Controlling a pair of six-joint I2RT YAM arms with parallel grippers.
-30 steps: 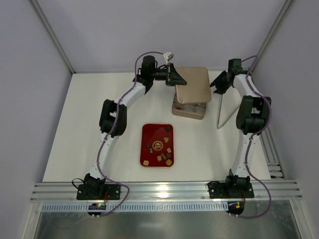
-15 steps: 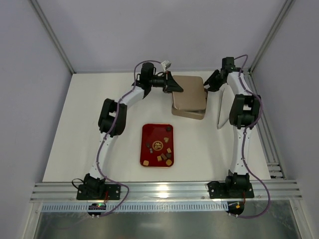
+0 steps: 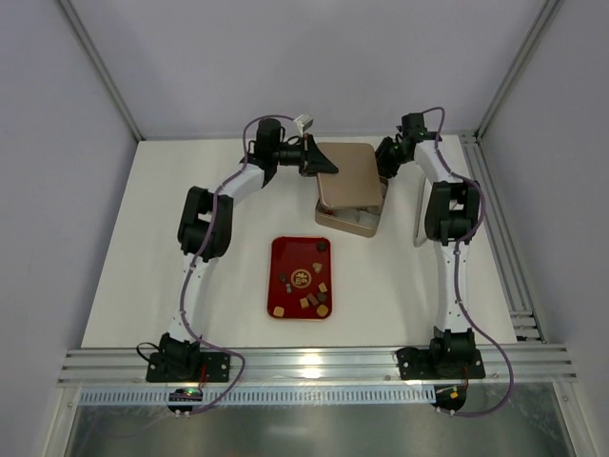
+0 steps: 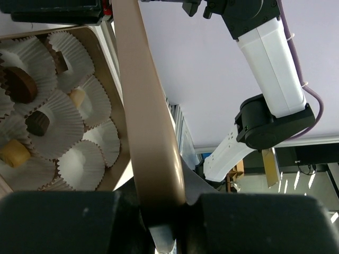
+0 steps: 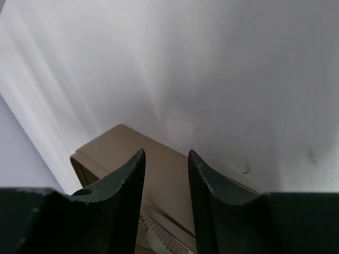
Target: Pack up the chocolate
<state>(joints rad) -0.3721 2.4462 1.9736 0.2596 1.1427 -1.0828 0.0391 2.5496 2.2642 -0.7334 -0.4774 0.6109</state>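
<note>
Several small chocolate pieces (image 3: 303, 279), dark brown and tan, lie on the red tray (image 3: 280, 253) mid-table. Behind it stands a tan box (image 3: 348, 221) lined with white paper cups (image 4: 79, 163). Some cups hold chocolate pieces (image 4: 21, 88). The tan lid (image 3: 350, 174) hangs over the box, lifted off it. My left gripper (image 3: 321, 162) is shut on the lid's left edge (image 4: 151, 153). My right gripper (image 3: 384, 164) is open at the lid's right side, and the box shows between and beyond its fingertips (image 5: 139, 159), touching neither.
A thin pale sheet (image 3: 420, 215) stands on edge beside the right arm, right of the box. The enclosure's back wall is close behind both grippers. Metal rails run along the table's right and near edges.
My left gripper has moved left and down with the lid, and the box under it now sits further left. My right gripper has swung left and down, up to the lid's right side.
</note>
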